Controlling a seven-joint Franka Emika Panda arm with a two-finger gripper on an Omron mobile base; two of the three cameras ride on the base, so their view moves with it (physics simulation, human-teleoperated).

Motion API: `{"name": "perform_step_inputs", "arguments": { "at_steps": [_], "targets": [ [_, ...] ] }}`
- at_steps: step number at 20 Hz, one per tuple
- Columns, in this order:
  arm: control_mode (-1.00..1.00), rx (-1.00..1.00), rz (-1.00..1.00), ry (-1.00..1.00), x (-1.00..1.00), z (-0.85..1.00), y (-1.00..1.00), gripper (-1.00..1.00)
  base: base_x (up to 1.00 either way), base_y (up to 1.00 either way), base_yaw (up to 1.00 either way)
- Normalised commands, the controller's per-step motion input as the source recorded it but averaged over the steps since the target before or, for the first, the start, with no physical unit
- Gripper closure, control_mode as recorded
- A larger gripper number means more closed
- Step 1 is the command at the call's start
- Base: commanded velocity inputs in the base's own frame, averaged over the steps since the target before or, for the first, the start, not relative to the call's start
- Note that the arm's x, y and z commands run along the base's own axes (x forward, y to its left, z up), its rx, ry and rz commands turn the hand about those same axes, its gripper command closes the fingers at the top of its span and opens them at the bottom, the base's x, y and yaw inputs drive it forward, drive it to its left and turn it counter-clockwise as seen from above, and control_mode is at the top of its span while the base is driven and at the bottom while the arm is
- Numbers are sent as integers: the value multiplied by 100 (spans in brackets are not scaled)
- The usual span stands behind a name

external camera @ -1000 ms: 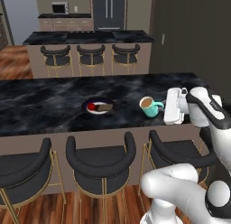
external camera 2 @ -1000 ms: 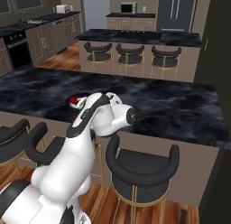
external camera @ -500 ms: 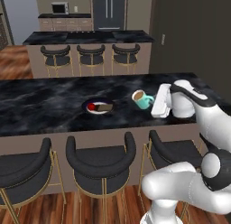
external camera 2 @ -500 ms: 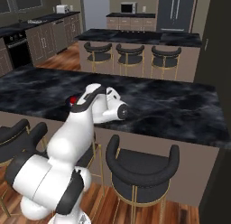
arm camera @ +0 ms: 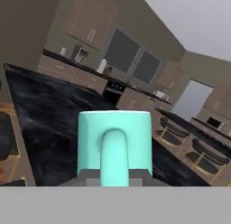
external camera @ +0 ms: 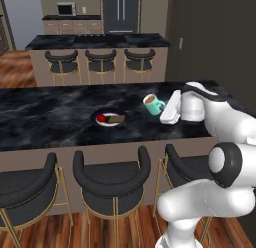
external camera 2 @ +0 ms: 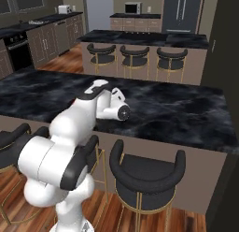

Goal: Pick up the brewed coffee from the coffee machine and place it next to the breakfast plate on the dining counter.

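The brewed coffee, a small teal mug with brown liquid, is held tilted low over the dining counter, a short way right of the breakfast plate. My gripper reaches in from the right and is shut on the mug's handle. In the hand view the mug sits close in front with its handle facing me and my gripper clamped at the handle's base. I cannot tell whether the mug's base touches the marble. In the right base view my arm hides the mug and plate. The coffee machine shows on the far counter at the upper left of the hand view.
Black gold-legged stools line the near side of the counter, right under my arm. A second black-topped island with stools stands behind. A dark wall rises at the right. Bare marble stretches right of the arm.
My arm has carried the mug leftward and a little farther over the counter, closer to the plate. The grip on the handle has stayed shut.
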Motion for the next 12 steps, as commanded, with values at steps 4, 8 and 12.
{"name": "perform_step_inputs", "arguments": {
  "at_steps": [4, 8, 12],
  "targets": [
    [-100, 12, -3, 0, 38, 0, 9, 100, 0, 0, 0],
    [-100, 10, 0, 0, 45, -1, 4, 100, 0, 0, 0],
    [-100, 7, 0, 0, 46, -15, 0, 100, 0, 0, 0]
  ]
}}
